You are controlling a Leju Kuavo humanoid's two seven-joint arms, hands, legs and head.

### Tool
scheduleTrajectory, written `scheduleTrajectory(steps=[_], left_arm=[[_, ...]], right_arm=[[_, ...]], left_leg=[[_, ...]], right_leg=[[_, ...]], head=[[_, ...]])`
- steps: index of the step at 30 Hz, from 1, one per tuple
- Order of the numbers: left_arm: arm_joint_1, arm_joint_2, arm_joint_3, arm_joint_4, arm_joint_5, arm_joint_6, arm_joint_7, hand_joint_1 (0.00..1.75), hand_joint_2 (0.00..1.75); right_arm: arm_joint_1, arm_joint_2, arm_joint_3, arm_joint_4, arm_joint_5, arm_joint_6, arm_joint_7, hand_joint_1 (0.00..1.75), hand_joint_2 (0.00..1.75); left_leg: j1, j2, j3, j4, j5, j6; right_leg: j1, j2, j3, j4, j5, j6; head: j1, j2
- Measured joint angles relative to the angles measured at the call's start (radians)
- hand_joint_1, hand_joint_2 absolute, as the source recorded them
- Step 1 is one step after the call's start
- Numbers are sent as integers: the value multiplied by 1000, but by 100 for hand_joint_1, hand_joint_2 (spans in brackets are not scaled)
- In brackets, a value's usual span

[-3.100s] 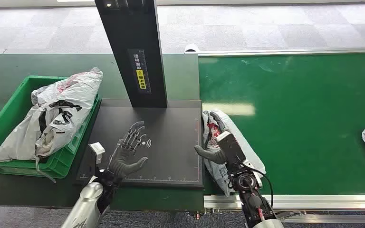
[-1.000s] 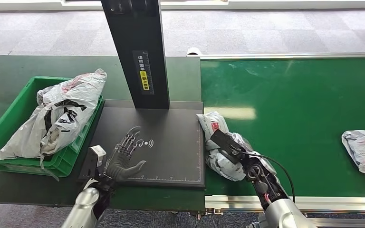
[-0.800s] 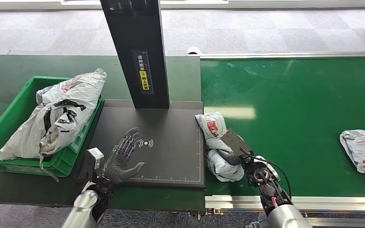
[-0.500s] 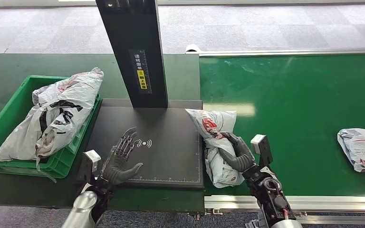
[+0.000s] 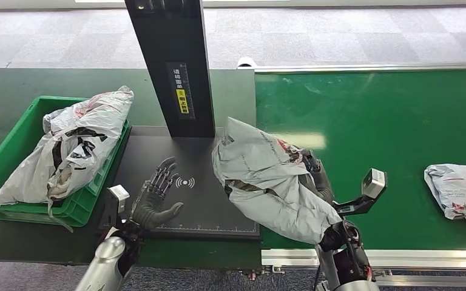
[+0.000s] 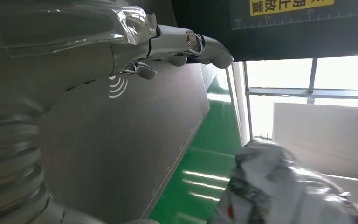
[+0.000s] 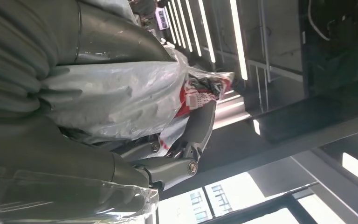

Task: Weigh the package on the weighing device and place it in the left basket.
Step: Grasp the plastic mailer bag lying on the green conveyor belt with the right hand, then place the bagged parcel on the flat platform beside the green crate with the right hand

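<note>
Right hand [image 5: 315,179] grips the crinkled grey plastic package [image 5: 267,179], lifted and draped over the right edge of the flat black weighing device [image 5: 188,200]. Left hand [image 5: 156,200] empty, fingers spread, palm down beside the device's wifi-like mark. Green ribbed basket [image 5: 12,151] on the dark counter [image 5: 12,91], stuffed with white poly bags [image 5: 73,142]. 1 more bag [image 5: 458,185] on the green belt [image 5: 388,121].
</note>
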Motion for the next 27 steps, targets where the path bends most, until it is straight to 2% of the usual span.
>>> scheduleTrajectory(steps=[4, 9, 13, 20, 23, 27], left_arm=[[7, -1, 4, -13, 10, 35, -23, 0, 175], [36, -20, 59, -132, 61, 255, -142, 0, 175], [68, -36, 93, -272, 67, 383, -160, 0, 175], [96, -54, 118, -407, 72, 448, -162, 0, 175], [108, -63, 125, -460, 87, 478, -162, 0, 175], [120, -68, 132, -496, 101, 451, -162, 0, 175]], right_arm=[[26, 8, 7, -73, 14, -24, -16, 175, 175], [40, 2, 53, -148, 249, -240, -70, 175, 175], [40, -8, 113, -153, 387, -359, -106, 175, 175], [36, -14, 173, -153, 462, -430, -117, 175, 175], [26, -18, 200, -153, 564, -531, -107, 175, 175], [-3, -23, 246, -142, 700, -663, -96, 175, 175]], left_leg=[[0, 0, 0, 0, 0, 0], [0, 0, 0, 0, 0, 0], [0, 0, 0, 0, 0, 0], [0, 0, 0, 0, 0, 0], [0, 0, 0, 0, 0, 0], [0, 0, 0, 0, 0, 0]], right_leg=[[0, 0, 0, 0, 0, 0], [0, 0, -1, 0, 0, 0], [0, 0, 0, 0, 0, 0], [0, 0, 0, 0, 0, 0], [0, 0, 0, 0, 0, 0], [0, 0, 0, 0, 0, 0]], head=[[0, 0], [0, 0], [0, 0], [0, 0], [0, 0], [0, 0]])
